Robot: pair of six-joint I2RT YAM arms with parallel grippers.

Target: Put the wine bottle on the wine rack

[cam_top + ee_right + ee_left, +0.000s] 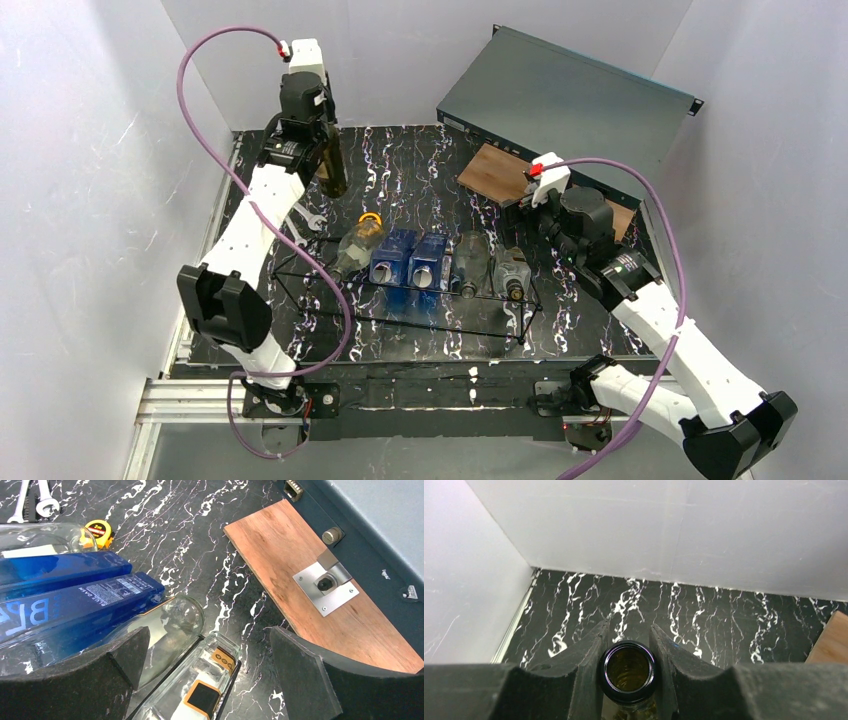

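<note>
My left gripper (pixel 628 639) is clamped on the neck of the upright amber wine bottle (pixel 333 165) at the desk's (pixel 400 170) far left, apart from the wine rack (pixel 440 326). Five bottles (pixel 430 262) lie in the rack. My right gripper (pixel 207 640) stands wide and empty. In my judgement, carrying the wine bottle over and laying it down are not yet done.

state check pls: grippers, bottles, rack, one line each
left gripper: shut on the wine bottle's neck
wine bottle: upright, uncapped, at the table's far left, not on the rack
wine rack: holds five bottles, with a gap at its left end
blue bottles: two, lying side by side in the rack
clear bottles: three, lying in the rack
right gripper: open, holding nothing, above the rack's right end
</note>
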